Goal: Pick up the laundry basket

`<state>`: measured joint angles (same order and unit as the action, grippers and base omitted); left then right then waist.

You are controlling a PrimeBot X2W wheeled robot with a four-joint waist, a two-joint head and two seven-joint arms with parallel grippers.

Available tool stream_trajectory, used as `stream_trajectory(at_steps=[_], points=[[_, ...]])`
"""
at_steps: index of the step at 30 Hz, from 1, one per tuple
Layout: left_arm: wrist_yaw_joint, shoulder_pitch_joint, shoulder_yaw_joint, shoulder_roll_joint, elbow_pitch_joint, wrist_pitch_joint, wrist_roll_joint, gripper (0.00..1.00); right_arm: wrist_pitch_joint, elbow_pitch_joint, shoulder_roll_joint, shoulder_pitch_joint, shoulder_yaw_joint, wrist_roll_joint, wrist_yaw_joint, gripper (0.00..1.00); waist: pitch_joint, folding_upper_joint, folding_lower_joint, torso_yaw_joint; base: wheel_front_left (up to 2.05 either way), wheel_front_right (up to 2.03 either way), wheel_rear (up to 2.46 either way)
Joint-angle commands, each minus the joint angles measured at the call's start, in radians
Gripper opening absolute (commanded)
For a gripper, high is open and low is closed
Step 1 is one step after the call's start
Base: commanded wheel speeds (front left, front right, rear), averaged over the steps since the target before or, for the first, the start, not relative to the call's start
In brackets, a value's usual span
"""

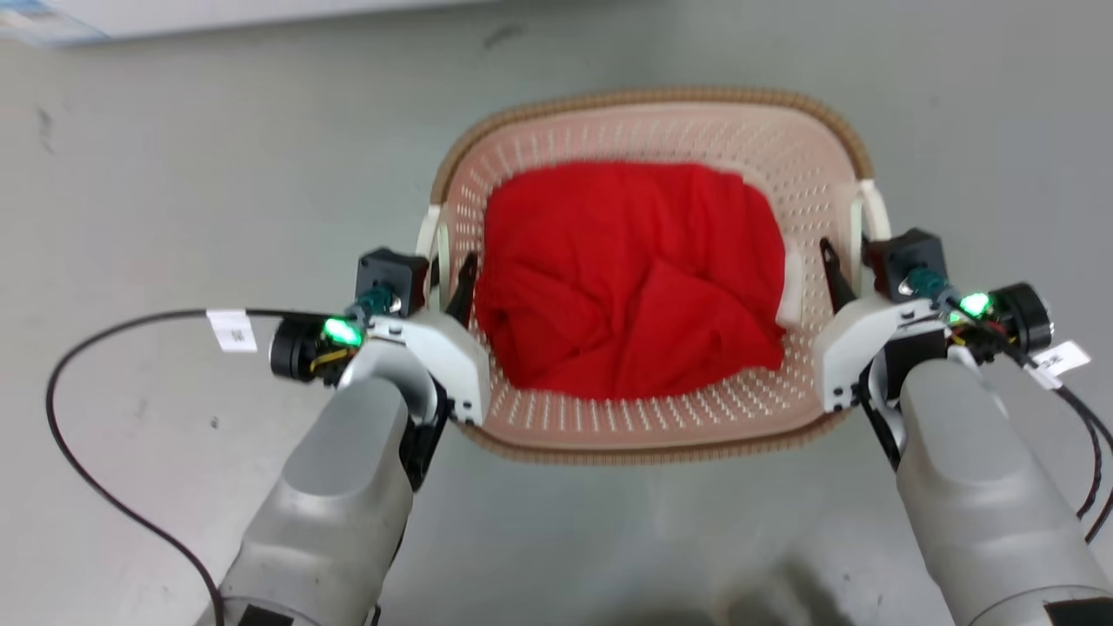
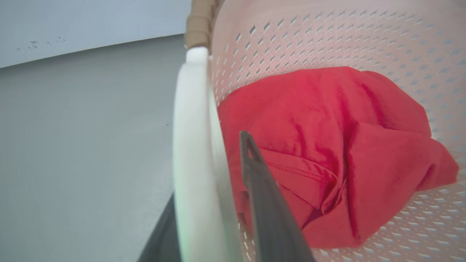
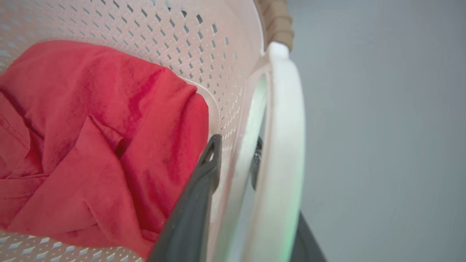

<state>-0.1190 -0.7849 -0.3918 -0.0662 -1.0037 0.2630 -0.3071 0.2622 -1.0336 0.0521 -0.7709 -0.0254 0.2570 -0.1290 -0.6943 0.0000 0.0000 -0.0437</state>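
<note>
A red cloth (image 1: 626, 278) was seen bunched inside the laundry basket (image 1: 643, 97), covering most of its bottom & lying right by the inner fingers on both sides. A black cable (image 1: 261, 311) w/ a white tag (image 1: 232, 330) was looped over the floor beside the left arm, apart from the basket. The basket was placed at centre of the head view btwn the two arms, w/ the left gripper (image 1: 448, 278) at the left loop handle (image 1: 430, 230) & the right gripper (image 1: 848, 269) at the right loop handle (image 1: 876, 213). In the head view the outer fingers were hidden by the handles. In the wrist views each gripper was seen clamped on the white loop handle, w/ one finger (image 2: 265, 203) inside by the cloth & one outside. The right outer fingertip (image 3: 256, 163) was seen through the loop; the left outer one was mostly hidden. Whether the basket was off the floor could not be told. The floor (image 1: 217, 191) was plain grey & scuffed, w/ a pale wall (image 2: 72, 22) at its far edge.
</note>
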Motion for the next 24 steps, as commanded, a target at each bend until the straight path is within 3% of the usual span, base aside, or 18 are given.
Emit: stream_trajectory(at_steps=[1,12,24], points=[[-0.02,0.015,-0.019,0.005,-0.007,0.003,0.004,0.0,0.004,-0.002,0.01,0.008,0.013,0.017,-0.003,0.0,0.073,0.0,0.0,0.031,0.0,0.0,0.0],[-0.019,0.051,-0.124,0.014,-0.171,-0.01,-0.12,0.0,0.006,-0.092,0.005,0.073,0.084,-0.019,-0.003,0.0,0.286,0.0,0.0,0.084,0.0,0.0,0.0],[-0.017,0.136,-0.234,0.014,-0.209,-0.145,-0.28,0.0,0.007,-0.216,-0.001,0.133,0.175,-0.09,-0.003,0.0,0.471,0.0,0.0,0.121,0.0,0.0,0.0]])
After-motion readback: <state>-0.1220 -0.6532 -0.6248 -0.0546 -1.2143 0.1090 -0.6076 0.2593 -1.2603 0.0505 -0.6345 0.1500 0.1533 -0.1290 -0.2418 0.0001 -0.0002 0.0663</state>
